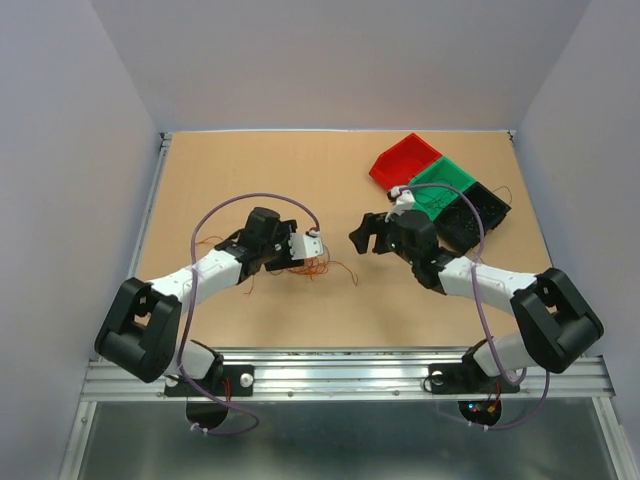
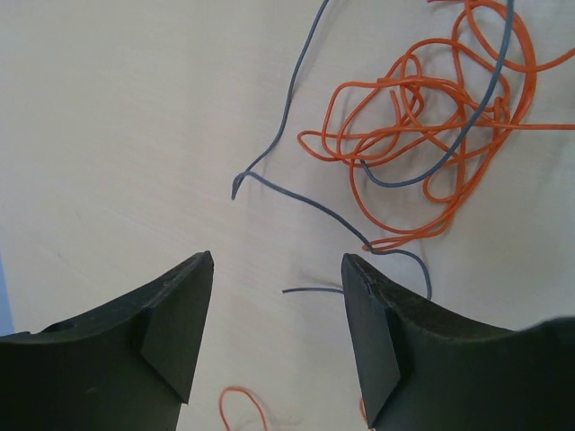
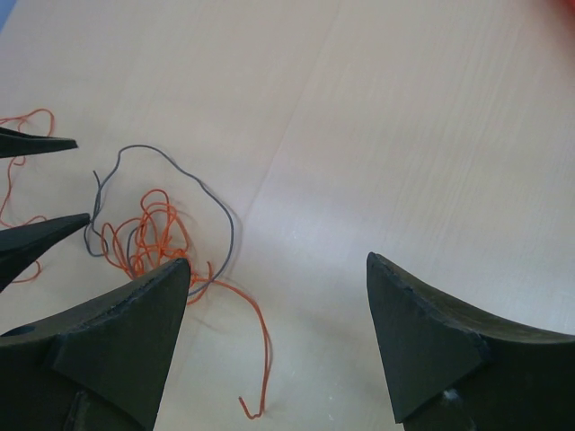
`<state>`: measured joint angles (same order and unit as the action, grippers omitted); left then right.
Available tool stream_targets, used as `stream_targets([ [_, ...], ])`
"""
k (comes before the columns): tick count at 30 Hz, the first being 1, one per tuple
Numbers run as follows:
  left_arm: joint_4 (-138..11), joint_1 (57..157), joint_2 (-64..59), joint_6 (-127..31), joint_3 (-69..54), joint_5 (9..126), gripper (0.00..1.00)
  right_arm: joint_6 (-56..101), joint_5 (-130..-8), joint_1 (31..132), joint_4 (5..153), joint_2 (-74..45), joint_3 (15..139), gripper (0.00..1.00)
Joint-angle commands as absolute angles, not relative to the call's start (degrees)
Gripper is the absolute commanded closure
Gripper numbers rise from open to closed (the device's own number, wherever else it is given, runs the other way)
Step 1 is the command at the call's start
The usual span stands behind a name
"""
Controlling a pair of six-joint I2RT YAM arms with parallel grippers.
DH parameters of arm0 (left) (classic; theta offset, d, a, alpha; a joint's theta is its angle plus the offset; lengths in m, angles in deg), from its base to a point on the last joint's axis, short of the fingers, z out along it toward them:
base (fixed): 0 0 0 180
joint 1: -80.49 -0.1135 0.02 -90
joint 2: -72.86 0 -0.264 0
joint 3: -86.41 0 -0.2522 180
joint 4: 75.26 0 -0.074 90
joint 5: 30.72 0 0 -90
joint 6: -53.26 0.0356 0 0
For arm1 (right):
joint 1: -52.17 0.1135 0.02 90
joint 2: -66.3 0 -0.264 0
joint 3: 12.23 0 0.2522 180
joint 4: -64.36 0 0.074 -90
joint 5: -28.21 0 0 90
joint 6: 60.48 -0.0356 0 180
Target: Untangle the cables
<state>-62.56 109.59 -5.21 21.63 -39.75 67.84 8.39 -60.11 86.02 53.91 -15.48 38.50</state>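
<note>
- Silver metal mounting rail (image 1: 340, 375): runs along the near edge of the table and carries both arm bases.
- Flat light-wood table (image 1: 250, 170): carries the cables and the bins.
- Left pincer (image 2: 277, 260): its black fingers stand moderately apart with nothing gripped between them. It hangs low over the table, left of centre (image 1: 305, 243).
- Right pincer (image 3: 278, 260): its black fingers are spread wide and hold nothing. It hovers just right of centre (image 1: 368, 235), facing the left pincer across a gap.
- Thin, curly cables (image 1: 310, 265): they lie on the table at and just below the left pincer, with loose ends trailing left and right.
- Loose tangle of orange-red wires (image 2: 422, 117): it lies flat just beyond the left pincer's fingertips. The right wrist view shows the same tangle (image 3: 148, 233) at its left.
- Single dark grey wire (image 2: 296, 193): it threads through the orange-red wires. One short end lies on the table under the gap between the left fingers; contact with a finger cannot be determined.
- Three open plastic bins at the far right, touching side by side in a diagonal row: red bin (image 1: 385, 165), green bin (image 1: 450, 170) and black bin (image 1: 495, 205). They stand well apart from the cables.
</note>
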Motion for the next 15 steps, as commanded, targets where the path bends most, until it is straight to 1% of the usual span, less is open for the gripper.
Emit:
stream_targets([
  [1,-61.93,109.05,-8.44,31.46,-36.15,72.99,0.32,9.3,-60.91,86.36,50.61,-12.19,36.69,0.16],
  [5,-61.59,109.05,-12.83,34.45,-32.12,76.24,0.34,9.3,-61.08,86.45,50.52,-9.73,35.37,0.16],
  [7,-59.57,109.05,-15.82,35.6,-30.52,77.82,0.42,9.39,-60.99,86.36,50.61,-8.85,34.84,0.15],
  [8,-58.87,109.05,-16.87,35.6,-28.96,78.0,0.48,9.39,-60.99,86.36,50.52,-8.5,34.32,0.15],
  [9,-58.42,109.05,-18.62,35.16,-28.16,78.61,0.63,9.48,-60.99,86.36,50.52,-7.62,34.05,0.15],
  [10,-58.07,109.05,-19.33,34.55,-27.37,78.79,0.75,9.48,-60.91,86.36,50.52,-7.27,33.87,0.15],
  [12,-57.8,109.05,-19.78,33.41,-25.6,79.15,0.94,9.57,-61.43,86.36,50.52,-7.09,33.78,0.15],
  [13,-57.98,109.05,-19.17,32.62,-25.51,79.23,1.0,9.65,-61.43,86.36,50.52,-7.26,33.96,0.15],
  [15,-60.26,108.96,-15.15,31.56,-26.48,79.06,1.0,9.65,-63.17,86.45,49.82,-8.66,34.57,0.15],
])
